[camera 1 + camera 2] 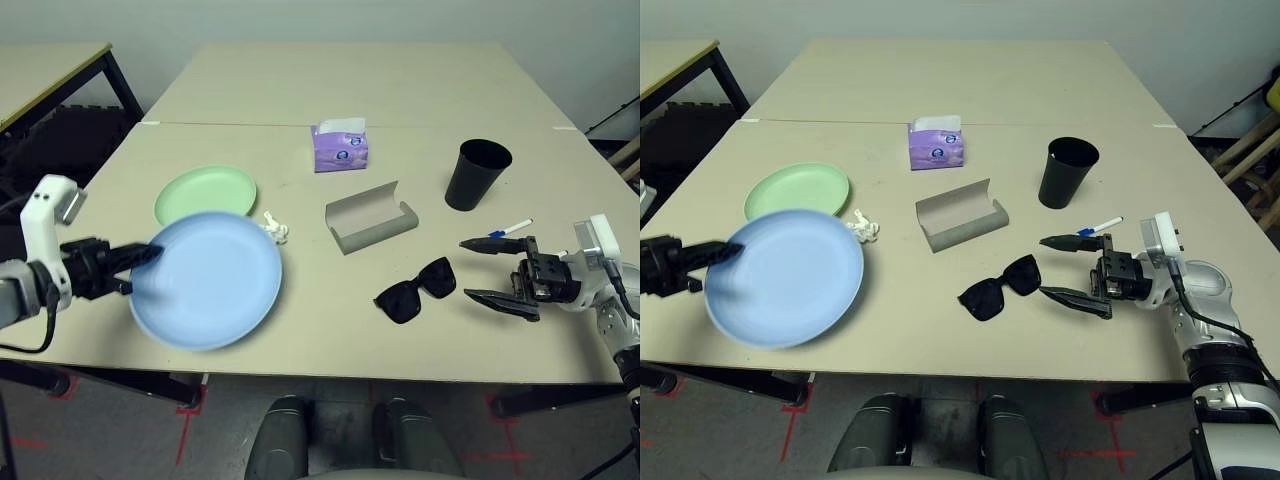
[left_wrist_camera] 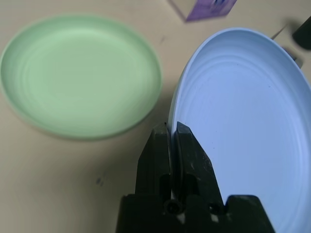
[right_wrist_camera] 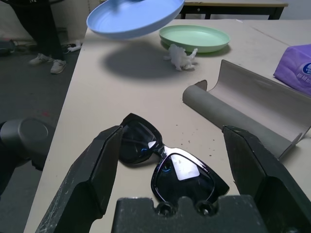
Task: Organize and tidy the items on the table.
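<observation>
A pale beige table point(image 1: 330, 330) runs back to a plain wall. At the left, the left gripper point(image 1: 140, 262) is clamped on the left rim of the light blue plate point(image 1: 207, 280), held clear of the tabletop beside the pale green plate point(image 1: 205, 192). It looks light, rigid and smooth, so an edge pinch could slip; a deeper bite would be safer. At the right, the right gripper point(image 1: 492, 268) hangs wide open, facing the black sunglasses point(image 1: 415, 290).

Light blue plate point(image 1: 210, 280) — pale green plate point(image 1: 205, 193) — black sunglasses point(image 1: 416, 290)
</observation>
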Tool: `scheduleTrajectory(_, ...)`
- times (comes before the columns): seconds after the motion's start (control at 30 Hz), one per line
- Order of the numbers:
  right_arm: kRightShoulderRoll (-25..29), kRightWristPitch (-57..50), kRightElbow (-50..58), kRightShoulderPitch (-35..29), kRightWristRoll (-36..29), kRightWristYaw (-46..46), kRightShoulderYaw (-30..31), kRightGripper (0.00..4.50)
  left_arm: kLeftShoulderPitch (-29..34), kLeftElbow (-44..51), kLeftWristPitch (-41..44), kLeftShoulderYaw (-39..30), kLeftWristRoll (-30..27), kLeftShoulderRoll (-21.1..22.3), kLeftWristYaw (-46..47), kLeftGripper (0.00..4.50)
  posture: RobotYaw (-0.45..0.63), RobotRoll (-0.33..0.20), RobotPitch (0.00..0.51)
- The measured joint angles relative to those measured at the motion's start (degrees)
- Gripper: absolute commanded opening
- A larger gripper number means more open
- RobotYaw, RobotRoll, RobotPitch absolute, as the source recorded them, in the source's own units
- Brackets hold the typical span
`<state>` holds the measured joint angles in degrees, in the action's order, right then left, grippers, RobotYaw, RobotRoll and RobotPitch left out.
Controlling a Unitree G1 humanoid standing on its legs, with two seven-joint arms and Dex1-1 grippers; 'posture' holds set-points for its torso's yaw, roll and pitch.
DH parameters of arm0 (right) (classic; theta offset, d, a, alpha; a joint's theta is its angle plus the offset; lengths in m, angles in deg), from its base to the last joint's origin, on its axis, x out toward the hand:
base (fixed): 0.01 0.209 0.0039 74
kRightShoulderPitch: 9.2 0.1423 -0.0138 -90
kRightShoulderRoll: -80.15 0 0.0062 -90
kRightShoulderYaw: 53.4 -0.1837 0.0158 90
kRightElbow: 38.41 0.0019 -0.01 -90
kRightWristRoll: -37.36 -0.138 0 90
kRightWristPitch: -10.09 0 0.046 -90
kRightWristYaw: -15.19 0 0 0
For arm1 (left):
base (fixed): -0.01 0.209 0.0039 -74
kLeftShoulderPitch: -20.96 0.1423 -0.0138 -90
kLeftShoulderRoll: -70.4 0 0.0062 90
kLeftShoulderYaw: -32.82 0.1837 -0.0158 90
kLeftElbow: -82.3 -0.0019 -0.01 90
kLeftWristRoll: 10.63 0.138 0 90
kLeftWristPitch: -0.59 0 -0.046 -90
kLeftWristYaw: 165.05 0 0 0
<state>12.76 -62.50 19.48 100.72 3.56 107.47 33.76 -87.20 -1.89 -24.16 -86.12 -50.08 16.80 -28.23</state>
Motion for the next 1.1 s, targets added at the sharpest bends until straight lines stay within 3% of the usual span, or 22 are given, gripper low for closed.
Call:
scheduleTrajectory(0.17, 0.06, 0.09, -0.05, 0.01, 0.09, 0.00, -0.01, 4.50, -5.94, -2.10, 1.03, -1.62, -0.45, -3.40, 6.93, 0.02, 0.10, 0.000, 0.069)
scheduleTrajectory(0.6, -0.06, 0.09, -0.07, 0.43, 0.81, 0.00, -0.05, 4.50, -6.12, -3.97, -5.53, -1.40, 7.34, -16.00, 26.34, 0.02, 0.10, 0.000, 0.069)
scheduleTrajectory(1.1, -0.09, 0.09, -0.08, 0.75, 1.25, 0.00, -0.06, 4.50, -10.39, -3.69, -12.50, -4.02, 11.73, -21.78, 41.69, 0.02, 0.11, 0.000, 0.064)
